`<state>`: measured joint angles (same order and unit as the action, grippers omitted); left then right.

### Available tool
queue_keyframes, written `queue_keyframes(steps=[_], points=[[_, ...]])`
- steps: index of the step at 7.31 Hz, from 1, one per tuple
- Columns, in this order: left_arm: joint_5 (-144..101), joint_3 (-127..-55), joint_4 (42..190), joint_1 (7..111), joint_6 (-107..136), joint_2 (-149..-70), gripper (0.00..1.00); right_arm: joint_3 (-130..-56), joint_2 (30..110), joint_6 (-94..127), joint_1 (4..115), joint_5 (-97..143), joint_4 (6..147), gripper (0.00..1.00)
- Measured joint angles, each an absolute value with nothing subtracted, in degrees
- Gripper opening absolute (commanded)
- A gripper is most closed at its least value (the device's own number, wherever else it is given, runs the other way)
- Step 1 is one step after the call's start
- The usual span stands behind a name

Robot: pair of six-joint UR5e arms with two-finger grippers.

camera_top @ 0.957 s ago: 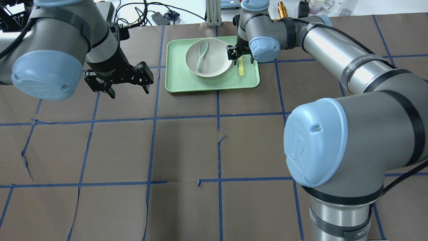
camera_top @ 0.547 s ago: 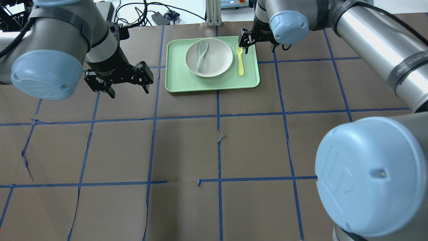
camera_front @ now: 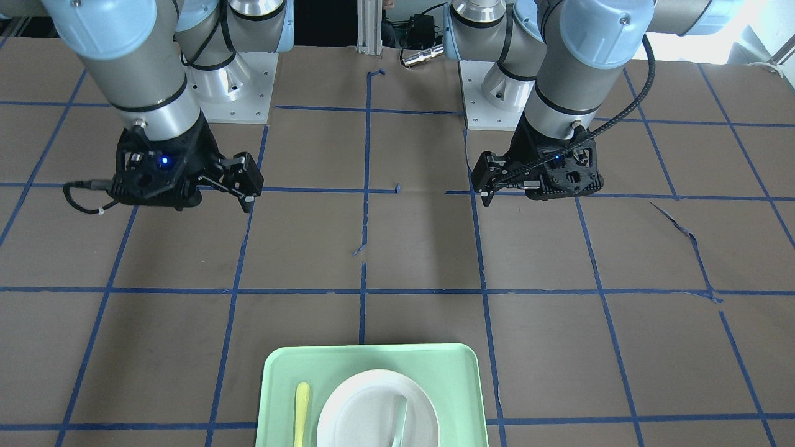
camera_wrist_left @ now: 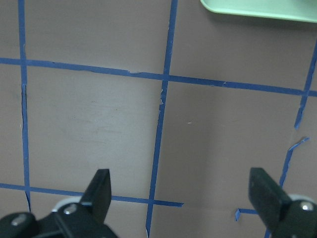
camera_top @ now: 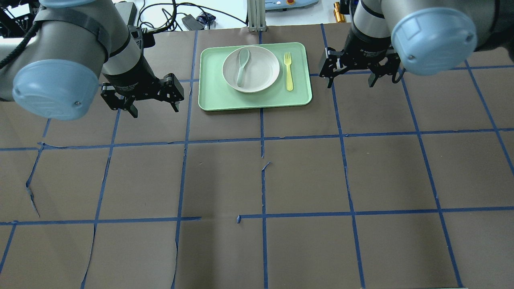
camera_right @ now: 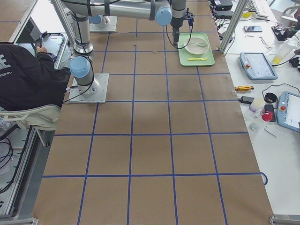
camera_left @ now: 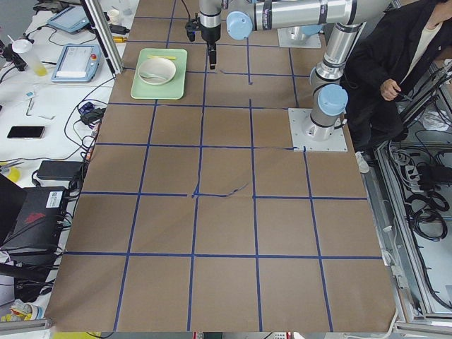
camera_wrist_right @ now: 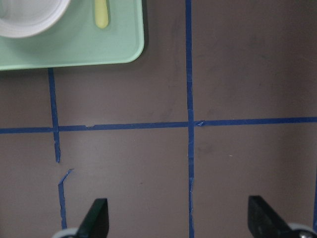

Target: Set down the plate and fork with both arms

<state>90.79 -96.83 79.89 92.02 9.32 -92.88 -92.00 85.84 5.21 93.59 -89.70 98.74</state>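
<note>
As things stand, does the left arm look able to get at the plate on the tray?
Probably yes. The left tool hangs open beside the tray, with nothing between it and the plate; only a spoon lies in the plate.

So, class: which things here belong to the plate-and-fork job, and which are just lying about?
Job: plate, fork, left gripper, right gripper, both open.
Lying about: spoon in the plate, green tray under everything.

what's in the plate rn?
A pale grey-green spoon lies inside the plate, nothing else visible there. The plate sits on the green tray, with the fork beside it, apart. Whatever is under the spoon or plate is covered.
</note>
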Motion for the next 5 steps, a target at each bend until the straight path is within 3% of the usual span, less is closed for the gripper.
queue_keyframes(steps=[2,5], points=[[90.7,-96.4,79.9,92.0,9.1,-92.8,1.0,-94.7,90.3,5.1,93.9,-89.7,96.5,1.0],[90.7,-90.8,88.7,93.0,9.1,-93.3,1.0,-94.4,90.5,4.9,94.0,-89.8,95.5,1.0]])
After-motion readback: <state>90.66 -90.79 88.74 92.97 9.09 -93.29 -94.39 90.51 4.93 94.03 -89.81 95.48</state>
